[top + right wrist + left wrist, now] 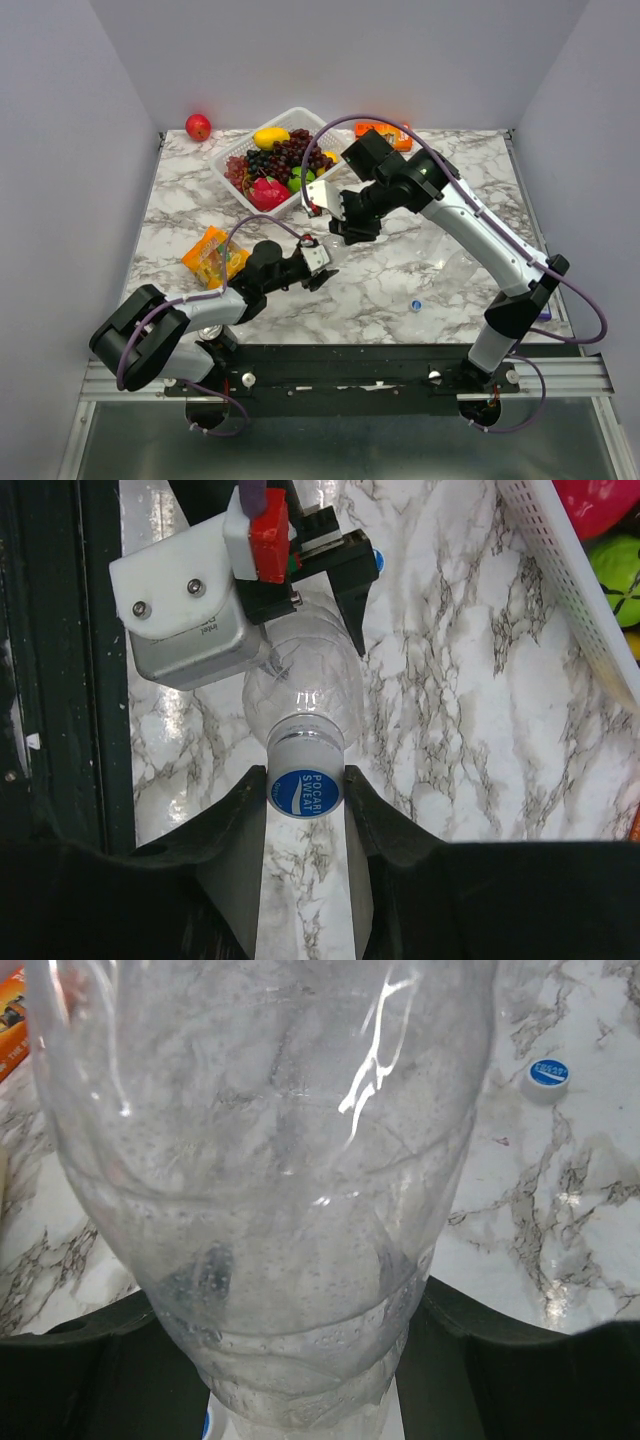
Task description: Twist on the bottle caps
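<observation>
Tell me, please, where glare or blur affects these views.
Left wrist: the bottle fills the frame, hazy, with a bright glare streak; right wrist: the cap lettering is sharp; top external: even light, soft shadows on the table.

bottle [308, 243] at centre of table [400, 270], cap [305, 791] on its neck. basket [232, 150] behind it, fruit [285, 155] inside. snack pack [213, 256] left of bottle. loose cap [416, 305] front right. apple [198, 126] rear left of basket.
</observation>
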Robot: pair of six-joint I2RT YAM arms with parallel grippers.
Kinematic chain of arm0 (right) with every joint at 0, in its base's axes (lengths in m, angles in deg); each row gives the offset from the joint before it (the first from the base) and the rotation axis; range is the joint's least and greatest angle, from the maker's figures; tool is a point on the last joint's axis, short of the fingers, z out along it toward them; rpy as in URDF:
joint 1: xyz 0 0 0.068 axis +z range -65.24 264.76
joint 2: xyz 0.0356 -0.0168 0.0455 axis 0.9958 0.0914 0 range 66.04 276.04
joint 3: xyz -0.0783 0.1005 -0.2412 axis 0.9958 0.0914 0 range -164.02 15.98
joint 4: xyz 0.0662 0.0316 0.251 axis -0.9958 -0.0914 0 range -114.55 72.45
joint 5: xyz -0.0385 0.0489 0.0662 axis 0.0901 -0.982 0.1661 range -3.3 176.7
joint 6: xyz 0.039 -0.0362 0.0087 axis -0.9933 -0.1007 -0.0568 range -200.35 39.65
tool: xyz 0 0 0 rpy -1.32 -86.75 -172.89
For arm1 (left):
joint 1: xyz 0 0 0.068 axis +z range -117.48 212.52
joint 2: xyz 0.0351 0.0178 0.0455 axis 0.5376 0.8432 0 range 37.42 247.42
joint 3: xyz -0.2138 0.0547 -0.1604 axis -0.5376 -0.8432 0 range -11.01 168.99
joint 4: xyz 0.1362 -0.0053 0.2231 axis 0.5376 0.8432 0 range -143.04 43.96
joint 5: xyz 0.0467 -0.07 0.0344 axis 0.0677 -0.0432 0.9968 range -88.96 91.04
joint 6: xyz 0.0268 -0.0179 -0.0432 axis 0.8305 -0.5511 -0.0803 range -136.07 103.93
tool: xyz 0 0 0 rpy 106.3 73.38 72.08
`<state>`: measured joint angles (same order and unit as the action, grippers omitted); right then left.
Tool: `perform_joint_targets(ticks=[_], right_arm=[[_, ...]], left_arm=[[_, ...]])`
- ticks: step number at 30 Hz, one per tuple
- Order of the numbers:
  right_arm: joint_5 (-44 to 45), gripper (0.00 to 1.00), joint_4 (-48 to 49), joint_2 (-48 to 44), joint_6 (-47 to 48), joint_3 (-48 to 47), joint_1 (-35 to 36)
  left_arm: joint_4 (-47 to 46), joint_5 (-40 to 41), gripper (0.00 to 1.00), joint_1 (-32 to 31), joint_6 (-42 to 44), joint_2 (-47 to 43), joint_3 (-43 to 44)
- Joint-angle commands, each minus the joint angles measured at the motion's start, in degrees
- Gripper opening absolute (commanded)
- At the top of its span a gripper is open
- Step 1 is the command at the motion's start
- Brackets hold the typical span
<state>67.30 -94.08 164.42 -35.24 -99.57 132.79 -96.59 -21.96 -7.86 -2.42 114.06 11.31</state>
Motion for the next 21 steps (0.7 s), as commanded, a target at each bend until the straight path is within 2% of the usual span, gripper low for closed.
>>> perform_joint_targets(ticks=[1,10,18,21], right_arm=[[2.2,0.31,-10.9,2.2,-0.5,0.5,0.3],[3.3,0.29,-10.7,6.5,-8.5,-2.6,0.4],[3.9,0.28,-9.1,9.5,-18.6,-3.5,0.2],[3.8,0.27,-9.0,11.0,-20.4,-4.1,0.0]], left_arm=[[-2.1,7.0,0.0,-0.3,3.4,-1.6,2.5],[-8.0,7.7,0.0,-0.5,-1.6,-1.9,1.5],[-11.1,24.1,0.0,-2.9,0.1,-2.1,1.7],[-11.7,27.3,0.0,-3.6,2.3,-2.3,2.0]])
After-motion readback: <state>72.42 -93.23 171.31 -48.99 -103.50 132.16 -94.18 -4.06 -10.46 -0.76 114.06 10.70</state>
